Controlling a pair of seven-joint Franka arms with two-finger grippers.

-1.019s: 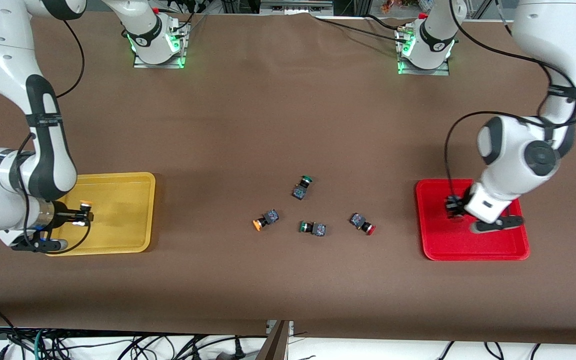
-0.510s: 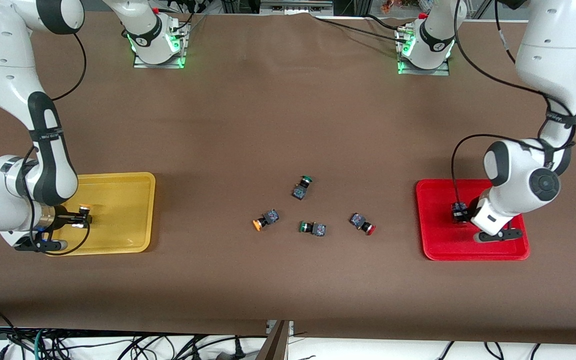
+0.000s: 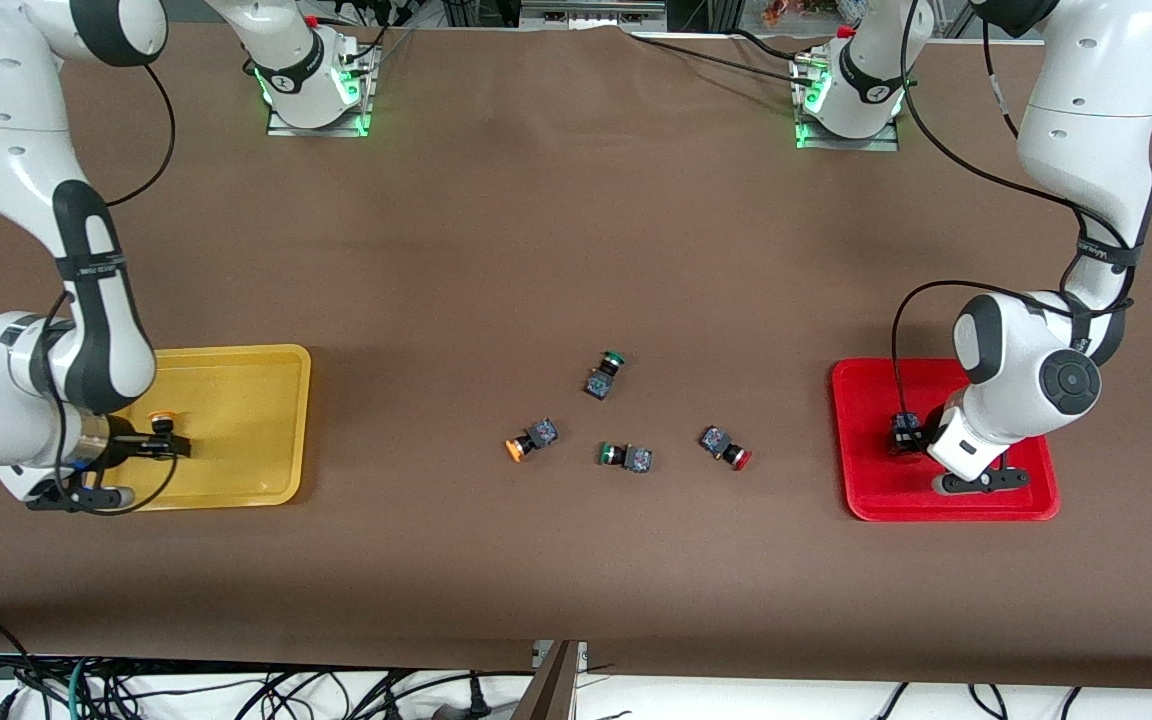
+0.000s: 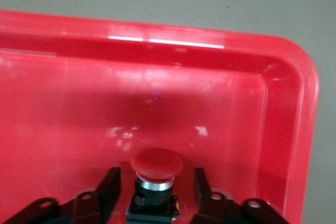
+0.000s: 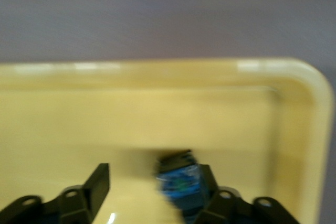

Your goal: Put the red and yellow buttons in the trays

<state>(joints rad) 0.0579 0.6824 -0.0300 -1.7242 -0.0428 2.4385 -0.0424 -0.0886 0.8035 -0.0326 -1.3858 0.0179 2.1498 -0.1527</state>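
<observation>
My left gripper (image 3: 906, 438) is low in the red tray (image 3: 871, 490), open. A red button (image 4: 156, 165) stands between its fingers (image 4: 108, 181) with a gap on each side; in the front view it shows as a dark block (image 3: 902, 430). My right gripper (image 3: 176, 446) is low over the yellow tray (image 3: 246, 400), open. A yellow button (image 3: 163, 418) is there; in the right wrist view its blurred dark and blue body (image 5: 181, 184) lies against one finger (image 5: 210, 179). A second yellow button (image 3: 528, 441) and a second red button (image 3: 726, 448) lie on the table's middle.
Two green-capped switches lie on the table's middle, one (image 3: 607, 373) farther from the front camera than the loose buttons, one (image 3: 626, 457) between them. The brown table (image 3: 576, 250) is bare around them. Cables hang below its front edge.
Both grippers have come down into their trays. The left gripper has opened and let go of the red button. The right gripper has opened and the yellow button has come free.
</observation>
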